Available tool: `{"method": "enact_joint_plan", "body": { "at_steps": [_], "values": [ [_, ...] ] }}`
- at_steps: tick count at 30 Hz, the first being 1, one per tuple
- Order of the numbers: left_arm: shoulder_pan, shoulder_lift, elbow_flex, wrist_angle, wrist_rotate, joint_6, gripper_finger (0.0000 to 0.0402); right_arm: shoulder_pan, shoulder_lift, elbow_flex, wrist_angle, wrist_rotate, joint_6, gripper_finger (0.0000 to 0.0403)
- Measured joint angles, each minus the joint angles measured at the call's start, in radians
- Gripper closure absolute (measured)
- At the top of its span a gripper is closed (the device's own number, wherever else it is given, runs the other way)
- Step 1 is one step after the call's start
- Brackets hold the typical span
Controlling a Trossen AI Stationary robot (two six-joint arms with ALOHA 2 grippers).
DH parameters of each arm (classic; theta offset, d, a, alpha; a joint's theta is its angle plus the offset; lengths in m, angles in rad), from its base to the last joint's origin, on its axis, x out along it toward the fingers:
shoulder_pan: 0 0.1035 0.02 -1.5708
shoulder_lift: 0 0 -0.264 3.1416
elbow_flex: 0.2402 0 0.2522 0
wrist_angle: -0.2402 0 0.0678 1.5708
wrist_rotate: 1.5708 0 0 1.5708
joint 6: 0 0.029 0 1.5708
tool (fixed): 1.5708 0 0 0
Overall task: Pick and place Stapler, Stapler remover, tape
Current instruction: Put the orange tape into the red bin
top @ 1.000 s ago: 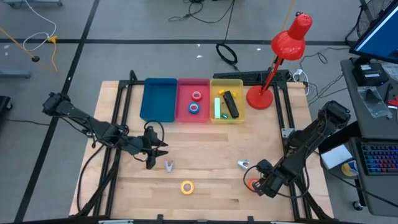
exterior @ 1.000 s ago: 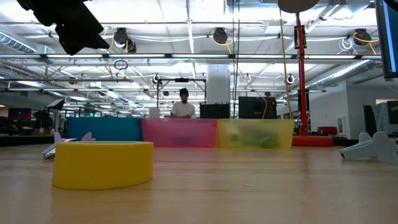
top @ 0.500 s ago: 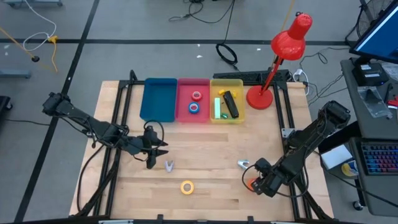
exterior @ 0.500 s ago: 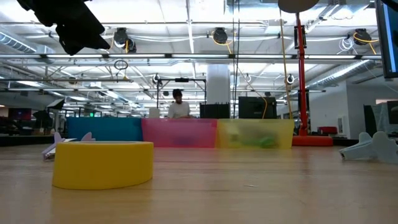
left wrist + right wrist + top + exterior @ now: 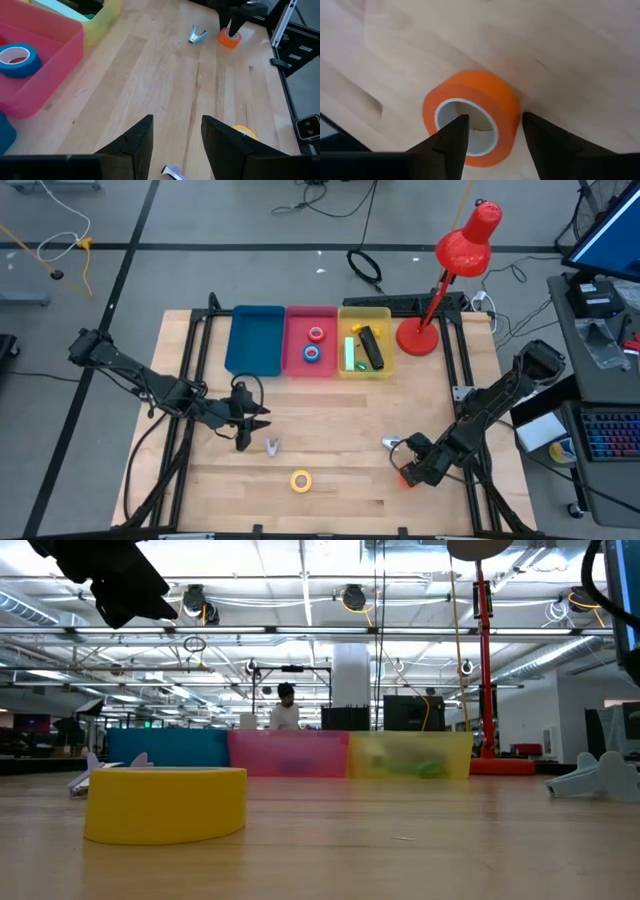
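Note:
My right gripper (image 5: 408,469) is down at the table's near right, closing on an orange tape roll (image 5: 470,112), which also shows far off in the left wrist view (image 5: 229,39). My left gripper (image 5: 175,135) hovers open at the table's left middle (image 5: 245,430). A silvery staple remover (image 5: 272,445) lies just beside it and a yellow tape roll (image 5: 301,480) lies flat nearer the near edge. A second staple remover (image 5: 390,444) lies close to my right gripper. The pink bin (image 5: 311,358) holds a red and a blue roll. The yellow bin (image 5: 364,370) holds a green and a black stapler. My right gripper is about to grip the orange roll by its wall (image 5: 507,117), with one finger (image 5: 452,137) inside the pale core hole and the other (image 5: 540,135) outside. The fingers come from above, pointing down. The roll still lies on the table.
A blue bin (image 5: 255,340) stands left of the pink one along the far edge. A red desk lamp (image 5: 440,290) rises at the far right corner. Bare wood lies between the bins and the near objects. Dark frame rails run along both sides of the table.
My right gripper has shifted a little toward the table's left and come down around the orange roll. My left arm has kept still.

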Motion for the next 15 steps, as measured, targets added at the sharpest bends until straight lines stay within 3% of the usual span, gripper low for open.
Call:
{"method": "enact_joint_plan", "body": {
  "at_steps": [5,11,15],
  "values": [
    [0.0,0.0,0.0,0.0,-0.002,-0.001,0.0234,-0.012,-0.001,-0.073,0.044,-0.031,0.103,0.0255],
    [0.0,0.0,0.0,0.005,-0.002,-0.025,0.0234,-0.019,-0.005,-0.062,0.047,-0.029,0.087,0.0367],
    [0.0,0.0,0.0,0.067,0.004,-0.031,0.0234,-0.026,-0.051,-0.034,0.042,-0.005,0.054,0.0373]
  ]
}}
